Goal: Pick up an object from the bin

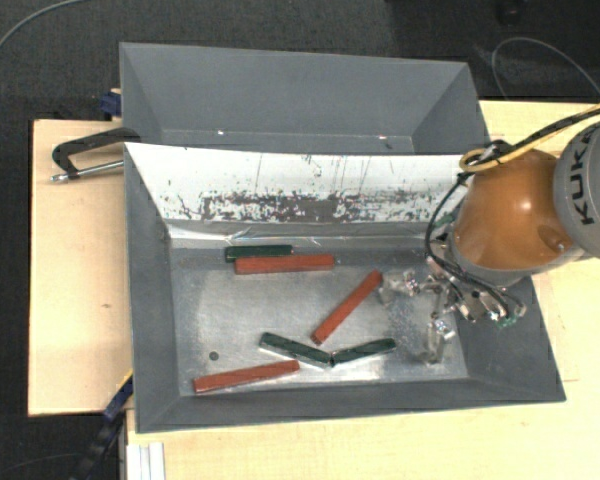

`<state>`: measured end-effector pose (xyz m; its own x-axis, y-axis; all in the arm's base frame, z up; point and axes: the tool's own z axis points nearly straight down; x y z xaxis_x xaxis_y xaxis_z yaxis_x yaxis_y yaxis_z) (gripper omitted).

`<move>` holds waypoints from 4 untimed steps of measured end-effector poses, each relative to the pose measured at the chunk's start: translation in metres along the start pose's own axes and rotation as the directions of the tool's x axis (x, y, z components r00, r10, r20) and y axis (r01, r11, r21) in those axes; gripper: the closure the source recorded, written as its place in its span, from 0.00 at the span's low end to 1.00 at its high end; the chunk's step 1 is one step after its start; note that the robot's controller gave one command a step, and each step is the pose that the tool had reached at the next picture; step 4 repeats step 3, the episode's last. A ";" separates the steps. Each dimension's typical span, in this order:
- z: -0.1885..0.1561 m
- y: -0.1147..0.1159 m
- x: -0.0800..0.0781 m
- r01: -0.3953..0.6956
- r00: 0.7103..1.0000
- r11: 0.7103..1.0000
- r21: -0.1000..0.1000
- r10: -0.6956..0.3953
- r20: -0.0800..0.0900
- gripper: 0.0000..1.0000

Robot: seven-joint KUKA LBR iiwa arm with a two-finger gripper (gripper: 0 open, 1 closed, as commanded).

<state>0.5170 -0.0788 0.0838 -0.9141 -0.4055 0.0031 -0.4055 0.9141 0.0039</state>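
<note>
So, the fingers (442, 336) sit low at the right of the bin (150, 298). I can't tell how far open they are, and nothing shows between them. A green stick (363, 349) lies just left of them, with a slanted red stick (347, 307) up-left.

A robotics lab: a KUKA arm (580, 193) hangs over a scuffed grey metal bin (146, 298).

The one camera looks down on the whole grey metal bin (145, 298) from above, slightly aslant; my arm (515, 218) is at its right.
</note>
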 end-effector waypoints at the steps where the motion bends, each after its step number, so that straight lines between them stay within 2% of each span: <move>1: 0.014 0.044 0.005 -0.399 0.917 0.917 0.000 0.399 0.002 0.00; 2: 0.014 0.042 0.005 -0.399 0.917 0.917 0.002 0.399 0.004 1.00; 3: -0.185 0.020 -0.003 -0.401 0.916 0.916 0.003 0.400 0.020 1.00; 4: -0.185 0.020 -0.003 -0.401 0.916 0.916 0.003 0.400 0.020 1.00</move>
